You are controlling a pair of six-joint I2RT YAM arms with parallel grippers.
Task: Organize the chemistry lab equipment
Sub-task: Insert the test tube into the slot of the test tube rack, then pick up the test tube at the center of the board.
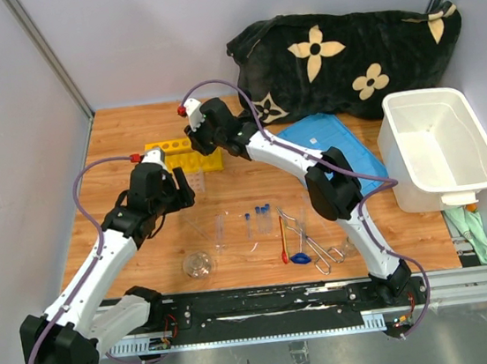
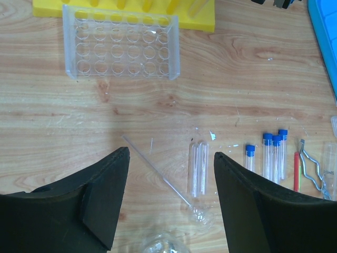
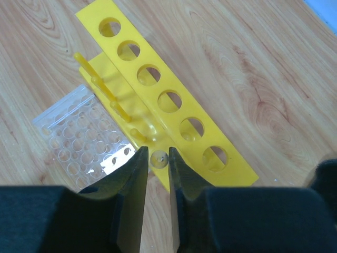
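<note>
My right gripper [image 3: 156, 150] points down over the yellow rack [image 3: 174, 100], at one of its pegs. A clear test tube [image 3: 159, 159], seen end-on, stands between the fingers, and thin slivers of yellow show on both sides of it. My left gripper [image 2: 171, 153] hangs open above the wood with nothing in it. Below it lie two uncapped tubes [image 2: 198, 168], a thin glass rod [image 2: 158, 171] and a round flask [image 2: 166, 245]. Blue-capped tubes [image 2: 274, 155], a red-handled spatula [image 1: 283, 244] and metal tongs [image 1: 318, 248] lie further right.
A clear plastic well rack [image 2: 121, 50] stands just in front of the yellow rack. At the right are the white tub [image 1: 439, 149], its blue lid [image 1: 336, 139] flat on the table, and the black flowered cloth [image 1: 343, 54] at the back.
</note>
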